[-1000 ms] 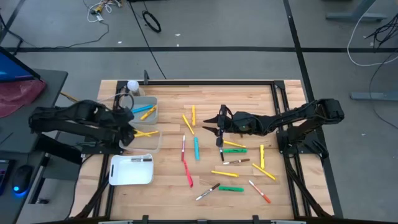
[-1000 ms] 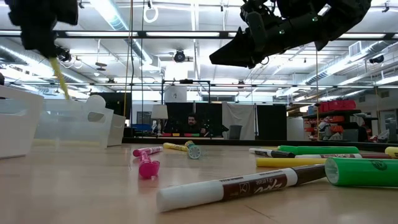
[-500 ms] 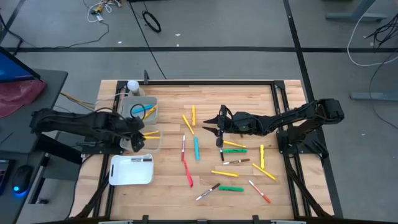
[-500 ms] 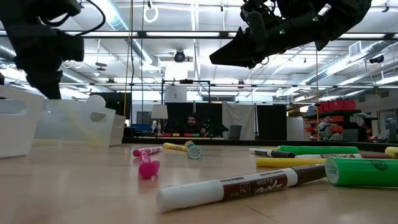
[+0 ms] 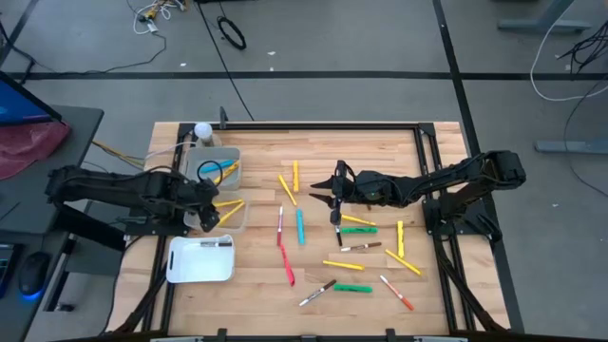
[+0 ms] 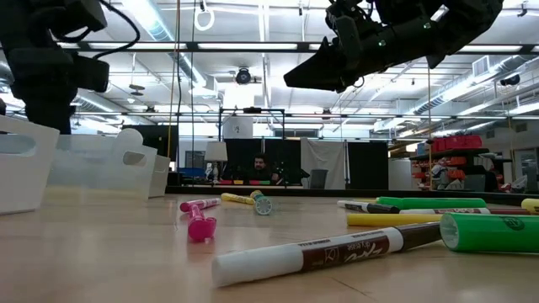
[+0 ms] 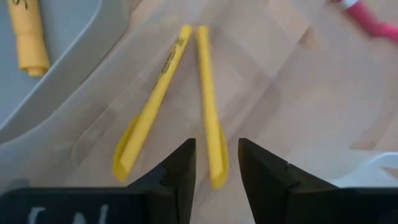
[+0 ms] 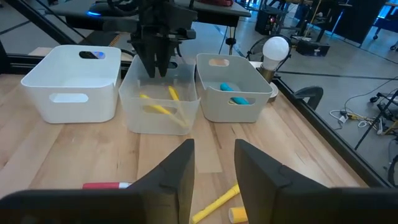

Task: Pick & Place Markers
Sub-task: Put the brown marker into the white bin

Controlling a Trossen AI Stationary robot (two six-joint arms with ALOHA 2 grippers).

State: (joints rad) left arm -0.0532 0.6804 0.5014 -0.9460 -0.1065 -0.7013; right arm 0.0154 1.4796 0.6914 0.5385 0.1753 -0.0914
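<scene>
L gripper (image 7: 216,163) hangs over the clear bin (image 5: 231,218), fingers apart w/ a narrow gap, holding nothing. Two yellow markers (image 7: 209,104) lie loose on the bin floor just below its tips, splayed in a narrow V; one runs under the gap btwn the fingers. In the right wrist view the same gripper points straight down into that bin, which sits btwn the white bin (image 8: 73,87) and the grey bin (image 8: 231,89).

Grey bin has a light blue marker (image 8: 229,89) in it, plus a yellow one per the high view. White bin shows one pale marker w/ dark end (image 5: 217,244).

R gripper (image 5: 335,198) hovers above mid-table, fingers parted a little, nothing btwn them.

Rest of the markers (image 5: 344,249) are scattered on the table (image 5: 380,152) right of the bins: yellow, green, red, light blue, white/brown. In the low view a white-and-brown one (image 6: 328,251) lies nearest, a green one (image 6: 488,231) beside it.
</scene>
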